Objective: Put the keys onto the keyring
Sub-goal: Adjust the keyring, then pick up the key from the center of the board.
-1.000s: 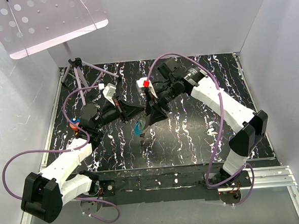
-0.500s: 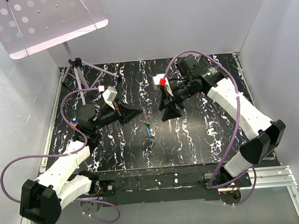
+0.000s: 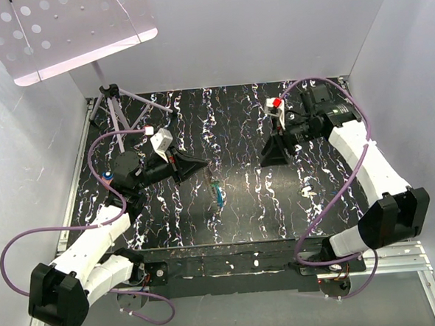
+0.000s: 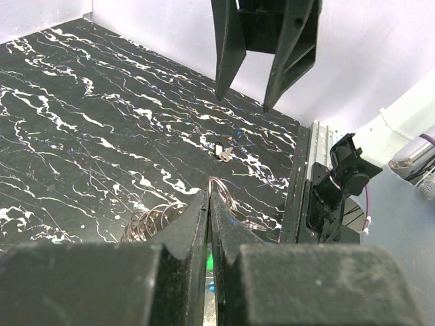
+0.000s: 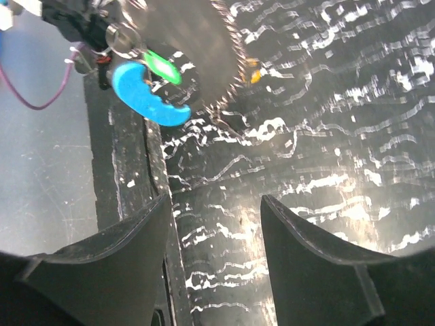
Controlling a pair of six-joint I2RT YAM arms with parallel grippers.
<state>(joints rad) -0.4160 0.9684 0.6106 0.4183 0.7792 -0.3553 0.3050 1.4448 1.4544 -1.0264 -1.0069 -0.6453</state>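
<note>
My left gripper is shut on the keyring, a thin wire loop that sticks out past its tips. More wire coils show to the left of its fingers. Keys with a blue head and a green head hang under that gripper; from above they show as a blue-teal bit. A small yellow-orange piece peeks out beside them. My right gripper stands open and holds nothing, well to the right of the keys. One small key lies on the black marbled table.
A small tripod stands at the back left corner, under a white perforated panel. White walls close the table in at the back and on both sides. The right arm's base and rail sit at the near edge.
My right gripper has drawn back to the right, away from the left gripper and the keys, with its jaws open. The keys now hang under the left gripper, which has hardly moved.
</note>
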